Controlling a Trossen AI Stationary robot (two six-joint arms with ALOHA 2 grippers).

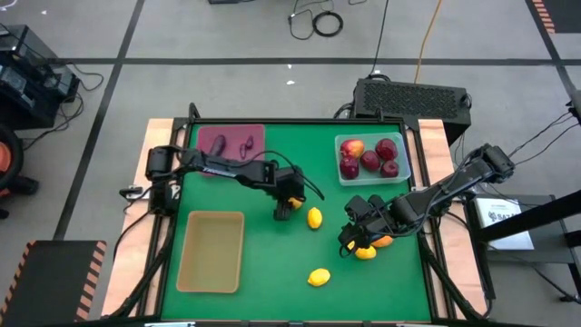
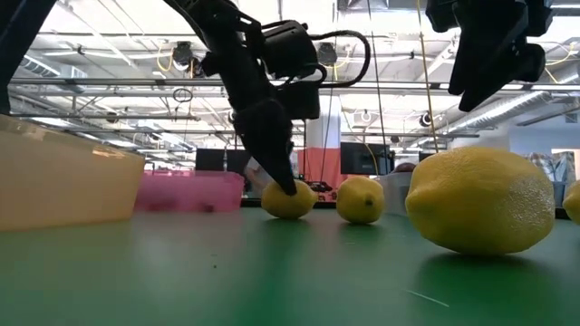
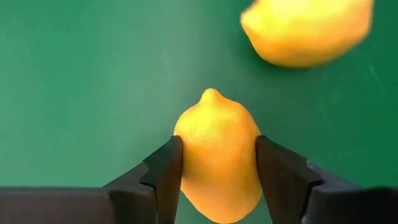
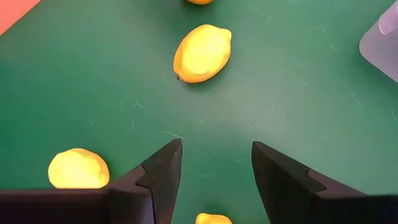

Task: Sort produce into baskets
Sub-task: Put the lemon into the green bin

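Four lemons (image 1: 314,218) (five apples (image 1: 370,161)), three eggplants (image 1: 219,143).

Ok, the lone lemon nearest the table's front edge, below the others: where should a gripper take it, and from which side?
Grip the front lemon across its short, fat middle, coming straight down from above. It lies on its side on the green mat with open space all round, so its pointed ends would likely slip. The open right gripper hangs nearer; the left gripper already pinches another lemon.
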